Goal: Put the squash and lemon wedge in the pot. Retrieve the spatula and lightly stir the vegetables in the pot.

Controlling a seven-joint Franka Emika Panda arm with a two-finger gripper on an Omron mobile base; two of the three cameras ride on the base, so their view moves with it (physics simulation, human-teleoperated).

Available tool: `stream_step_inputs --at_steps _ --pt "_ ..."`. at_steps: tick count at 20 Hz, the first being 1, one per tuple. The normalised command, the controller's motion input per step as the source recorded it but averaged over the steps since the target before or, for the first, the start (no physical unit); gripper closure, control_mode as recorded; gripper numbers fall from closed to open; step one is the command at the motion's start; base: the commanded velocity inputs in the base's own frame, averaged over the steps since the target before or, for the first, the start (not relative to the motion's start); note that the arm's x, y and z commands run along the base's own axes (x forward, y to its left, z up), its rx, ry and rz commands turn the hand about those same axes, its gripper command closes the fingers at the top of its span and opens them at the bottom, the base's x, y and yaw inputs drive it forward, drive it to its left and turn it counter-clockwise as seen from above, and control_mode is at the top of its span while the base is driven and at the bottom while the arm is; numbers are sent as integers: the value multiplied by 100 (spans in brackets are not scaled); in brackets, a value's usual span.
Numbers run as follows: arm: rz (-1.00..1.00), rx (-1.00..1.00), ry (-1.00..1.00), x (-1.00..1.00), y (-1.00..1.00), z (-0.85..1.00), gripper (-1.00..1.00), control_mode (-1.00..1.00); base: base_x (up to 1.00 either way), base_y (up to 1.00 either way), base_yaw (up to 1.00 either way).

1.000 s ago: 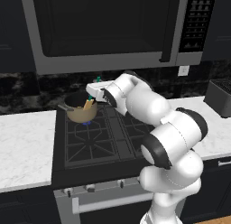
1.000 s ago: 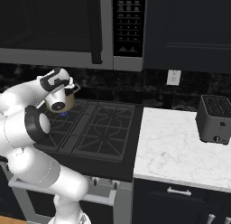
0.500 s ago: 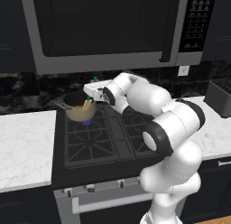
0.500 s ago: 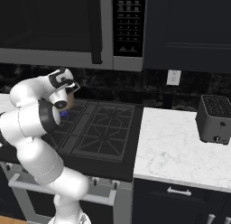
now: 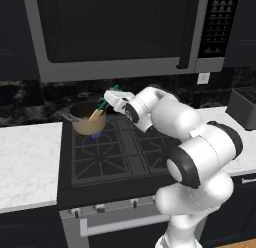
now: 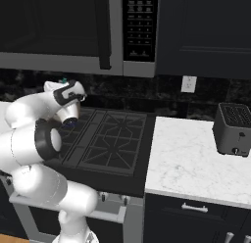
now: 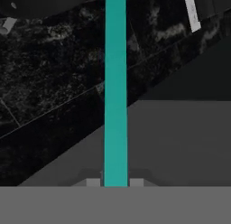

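The tan pot (image 5: pixel 88 124) stands on the back left burner of the stove, and in the right base view the pot (image 6: pixel 71 111) is mostly behind my hand. My gripper (image 5: pixel 110 99) hangs just above the pot's right rim, shut on the teal handle of the spatula (image 5: pixel 102 106). The spatula leans down to the left, its light-orange blade inside the pot. In the hand view the spatula (image 7: pixel 115 83) runs straight up from my gripper (image 7: pixel 115 182). The squash and the lemon wedge are hidden from view.
A blue flame (image 5: pixel 95 136) burns under the pot. The microwave (image 5: pixel 115 32) hangs low over the stove. Black stove grates (image 5: pixel 115 152) spread in front of the pot. A dark toaster (image 6: pixel 234 129) sits on the right marble counter (image 6: pixel 196 158).
My hand has shifted slightly to the right above the pot with the spatula still in it, and the elbow has swung to a new pose. The pot stays in place.
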Motion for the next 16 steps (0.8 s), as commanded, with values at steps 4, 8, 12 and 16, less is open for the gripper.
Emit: stream_step_inputs --at_steps 4,8,12,16 --pt "-2 25 -3 -15 0 3 100 -100 0 0 0" --pt "-1 23 -1 0 0 13 100 -100 0 0 0" --pt "-6 11 0 26 4 -10 100 -100 0 0 0" --pt "-13 0 0 61 38 -41 100 -100 0 0 0"
